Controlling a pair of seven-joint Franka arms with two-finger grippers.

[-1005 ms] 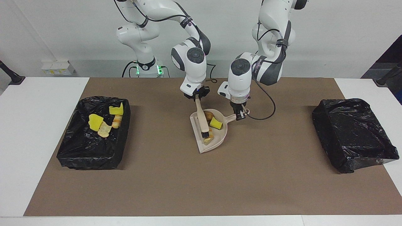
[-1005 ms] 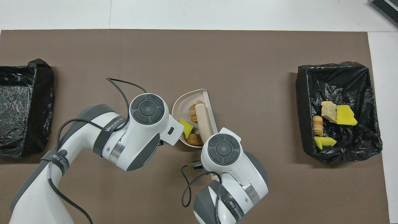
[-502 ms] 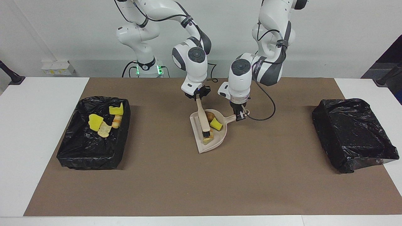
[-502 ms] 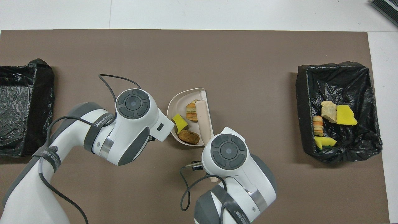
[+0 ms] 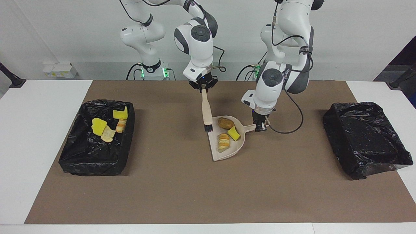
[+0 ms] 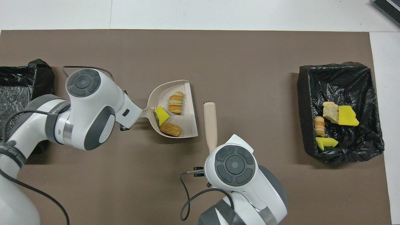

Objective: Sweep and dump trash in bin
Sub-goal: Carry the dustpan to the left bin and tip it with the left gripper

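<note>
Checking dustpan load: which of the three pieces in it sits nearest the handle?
The yellow chunk, by the handle end of the dustpan; the brown lump and striped piece sit nearer its open edge.

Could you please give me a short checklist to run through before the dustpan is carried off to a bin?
1. Left gripper shut on the beige plastic dustpan handle: ok.
2. Right gripper shut on the beige hand brush with black bristles, hanging beside the dustpan, out of it: ok.
3. Load in the pan, a brown bread-like lump, a striped orange lump and a yellow sponge chunk: ok.
4. No trash left on the brown mat: ok.
5. Whether the pan is off the mat: cannot tell.
6. Black-lined bin with trash at the right arm's end has room: ok.
</note>
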